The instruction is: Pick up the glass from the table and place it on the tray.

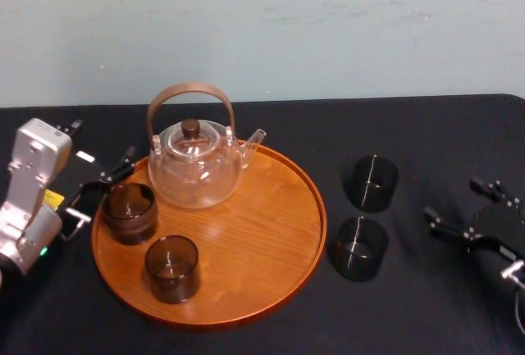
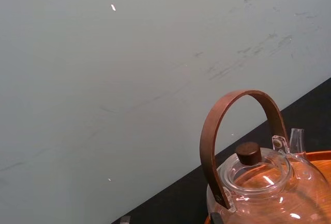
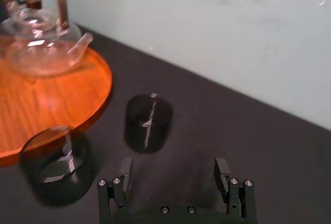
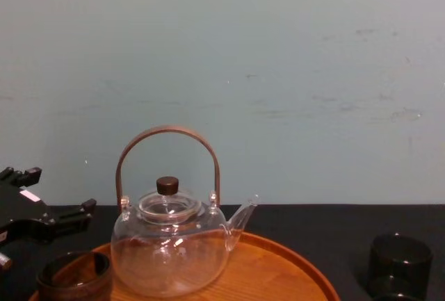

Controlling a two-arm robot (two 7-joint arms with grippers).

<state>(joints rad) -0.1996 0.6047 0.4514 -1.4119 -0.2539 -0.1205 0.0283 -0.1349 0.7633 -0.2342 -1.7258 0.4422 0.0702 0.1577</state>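
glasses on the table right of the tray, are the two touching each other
Apart. The right wrist view shows a strip of bare black table between the far glass and the near glass.

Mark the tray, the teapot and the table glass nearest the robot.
tray [image 1: 262, 248], head view, bare wood right of centre.
teapot [image 1: 197, 176], head view, clear belly below the lid.
nearest table glass [image 1: 358, 248], head view, centre of its dark body.
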